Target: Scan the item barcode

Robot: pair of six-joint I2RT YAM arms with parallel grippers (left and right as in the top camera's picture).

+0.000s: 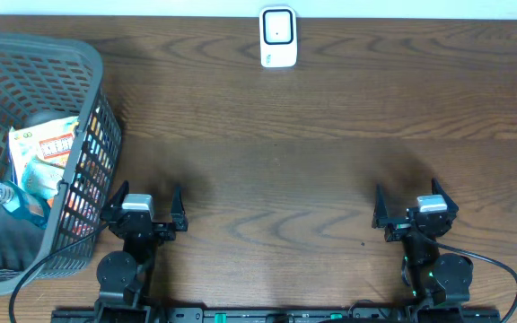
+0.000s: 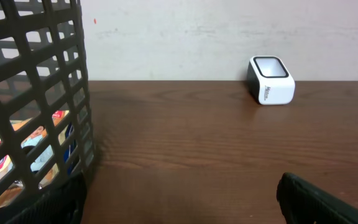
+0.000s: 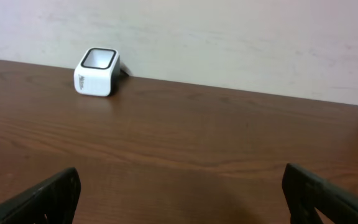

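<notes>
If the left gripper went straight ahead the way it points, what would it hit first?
The left gripper's centre line looks free: bare table up to the back wall. Its left finger might graze the basket's mesh side; clearance is unclear.

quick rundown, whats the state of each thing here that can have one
left tool, open, holding nothing
right tool, open, holding nothing
scanner, standing on the table by its far edge, untouched
basket, upright at the table's left side, holding items
bottle, lying inside the basket
packet, inside the basket, not yet taken out
</notes>
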